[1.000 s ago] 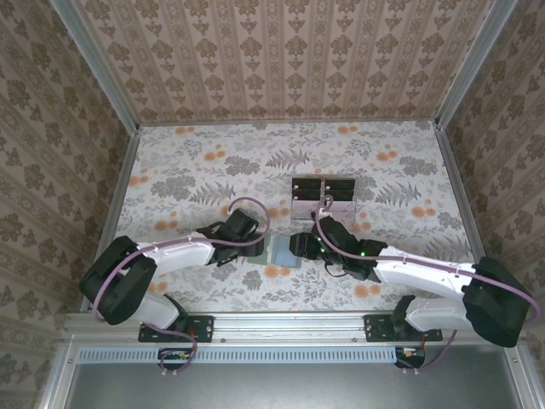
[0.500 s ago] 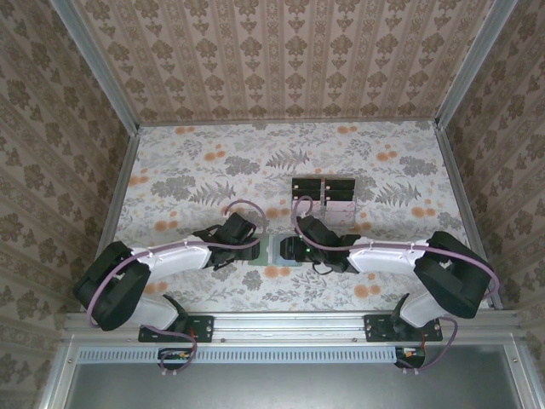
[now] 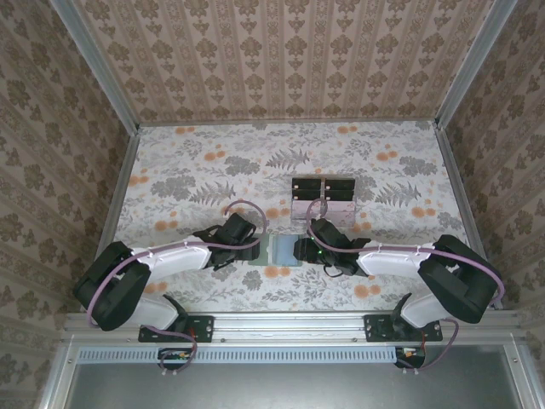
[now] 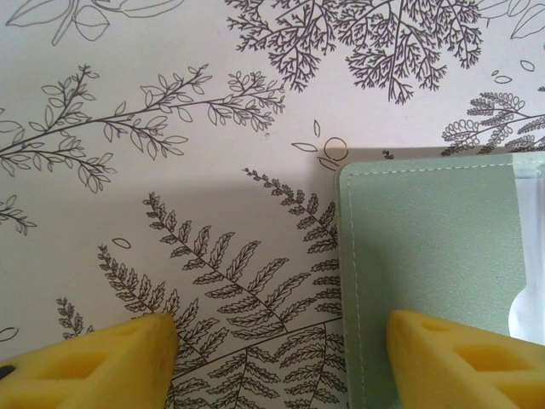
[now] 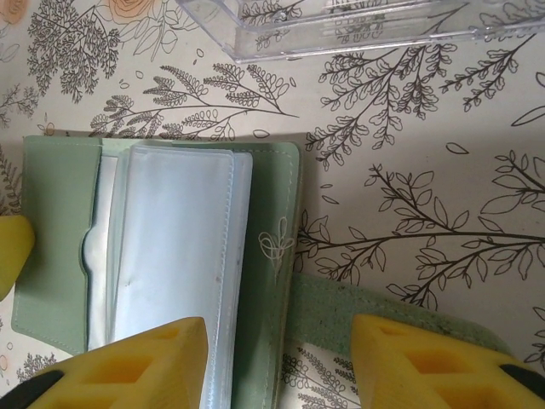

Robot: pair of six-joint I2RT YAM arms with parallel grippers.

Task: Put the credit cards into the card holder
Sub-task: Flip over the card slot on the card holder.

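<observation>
The card holder (image 3: 283, 250), a sage-green wallet, lies open on the table between both arms. Clear sleeves (image 5: 174, 247) with a pale insert fill its inside. My left gripper (image 4: 281, 358) is open, one fingertip (image 4: 460, 354) resting on the wallet's (image 4: 426, 256) left part and the other on the table. My right gripper (image 5: 281, 362) is open too, straddling the wallet's right edge, with one fingertip (image 5: 153, 362) over the sleeves and the other over a green strap (image 5: 383, 315). Pale pink credit cards (image 3: 339, 210) seem to sit in the clear stand, too small to be sure.
The clear plastic stand (image 3: 323, 198) with black blocks is just behind the wallet, and its front edge (image 5: 341, 30) lies close ahead of my right gripper. Patterned walls close in the table (image 3: 187, 170) at the back and on both sides.
My right gripper moved left over the wallet, then drew back a little to the right, uncovering more of it. The left arm has hardly moved.
</observation>
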